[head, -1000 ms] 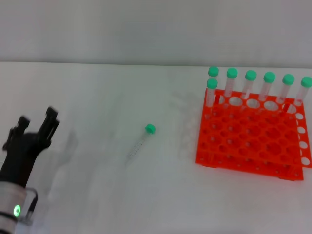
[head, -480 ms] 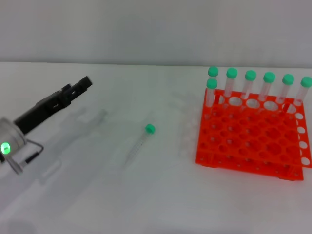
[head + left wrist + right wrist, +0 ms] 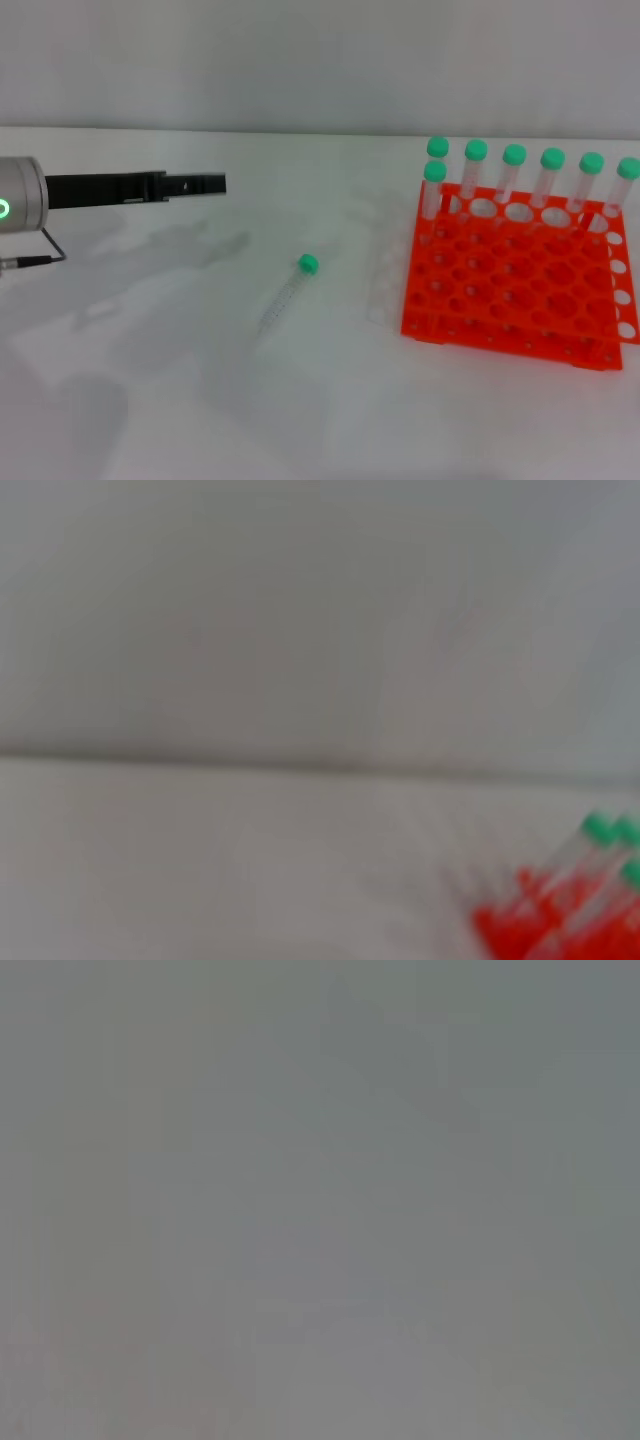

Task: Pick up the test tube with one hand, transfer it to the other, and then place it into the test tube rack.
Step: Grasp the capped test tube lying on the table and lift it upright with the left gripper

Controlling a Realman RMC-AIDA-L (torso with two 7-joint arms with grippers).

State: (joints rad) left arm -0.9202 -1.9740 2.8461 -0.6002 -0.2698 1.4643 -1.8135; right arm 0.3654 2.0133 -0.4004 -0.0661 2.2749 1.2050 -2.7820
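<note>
A clear test tube with a green cap lies flat on the white table, left of the rack. The orange-red test tube rack stands at the right with several green-capped tubes upright along its back row; it also shows as a red blur in the left wrist view. My left gripper reaches in level from the left, above the table and up-left of the lying tube, holding nothing. My right gripper is out of view; the right wrist view shows only grey.
The white table spreads wide around the lying tube. A grey wall runs behind the table's far edge. A thin cable hangs under my left arm.
My left arm has swung up from the lower left and now lies level, with its gripper farther right and nearer the tube. The tube and rack have not moved.
</note>
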